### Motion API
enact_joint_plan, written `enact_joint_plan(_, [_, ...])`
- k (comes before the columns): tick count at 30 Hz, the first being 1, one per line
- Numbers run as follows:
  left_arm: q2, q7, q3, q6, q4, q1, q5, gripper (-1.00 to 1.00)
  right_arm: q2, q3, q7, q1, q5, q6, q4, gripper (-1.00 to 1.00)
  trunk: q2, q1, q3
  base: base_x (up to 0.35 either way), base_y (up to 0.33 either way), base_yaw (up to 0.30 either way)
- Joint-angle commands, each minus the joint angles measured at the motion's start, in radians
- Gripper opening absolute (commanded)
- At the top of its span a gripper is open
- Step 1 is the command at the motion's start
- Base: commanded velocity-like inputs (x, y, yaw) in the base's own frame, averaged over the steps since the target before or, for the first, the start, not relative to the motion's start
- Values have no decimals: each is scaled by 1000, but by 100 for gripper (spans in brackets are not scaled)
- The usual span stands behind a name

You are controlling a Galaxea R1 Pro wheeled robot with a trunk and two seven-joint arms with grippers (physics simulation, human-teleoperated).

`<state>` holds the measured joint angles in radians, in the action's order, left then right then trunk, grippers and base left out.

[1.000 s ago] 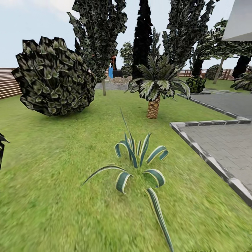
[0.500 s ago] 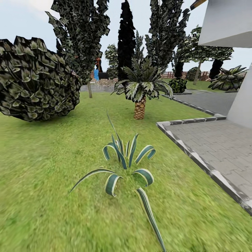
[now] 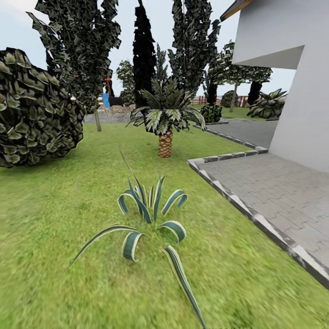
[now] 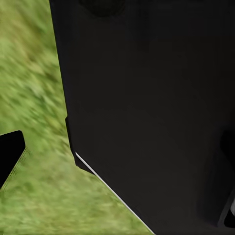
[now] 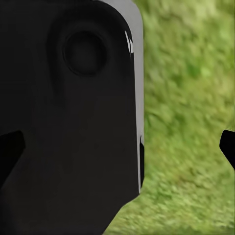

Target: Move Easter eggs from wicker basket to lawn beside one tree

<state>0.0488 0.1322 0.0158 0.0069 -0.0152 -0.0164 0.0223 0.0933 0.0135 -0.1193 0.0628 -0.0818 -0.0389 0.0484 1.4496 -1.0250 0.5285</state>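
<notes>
No eggs or basket in sight; robot in transit.
Head: lawn (image 3: 55,214), striped agave (image 3: 146,214), palm (image 3: 165,123), paving (image 3: 274,187).
Left wrist: dark robot body (image 4: 156,107), grass; tool state cannot tell.
Right wrist: same.
Judgement: eggs light, smooth, rolling; grip around middle.

Left wrist camera: a large black body panel of the robot (image 4: 156,107) blocks most of the frame, sitting close to the lens. One dark fingertip of the left gripper (image 4: 10,156) enters at the frame edge. The second finger is not clearly separable from the black panel, so the jaw gap cannot be judged.

Right wrist camera: a black housing with a round recess and pale grey edge (image 5: 73,112) covers over half the frame. Two dark fingertips of the right gripper (image 5: 120,152) show at opposite frame edges, well apart, nothing between them. Jaws parted.
</notes>
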Motion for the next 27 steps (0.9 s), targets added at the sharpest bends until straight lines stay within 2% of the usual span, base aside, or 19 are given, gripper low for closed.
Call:
enact_joint_plan(1, [0, 3, 1, 1, -2, 0, 2, 100, 0, 2, -5, 2, -9, -4, 4, 100, 0, 0, 0, 0, 0, -260])
enact_joint_plan(12, [0, 3, 1, 2, -2, 0, 2, 100, 0, 1, -3, 2, -10, -3, 4, 100, 0, 0, -10, 0, 23, -250])
enact_joint_plan(27, [0, 4, 1, 10, -2, 0, 4, 100, -2, 0, 4, 2, -8, -1, 4, 100, 0, 0, -12, 0, 303, -23])
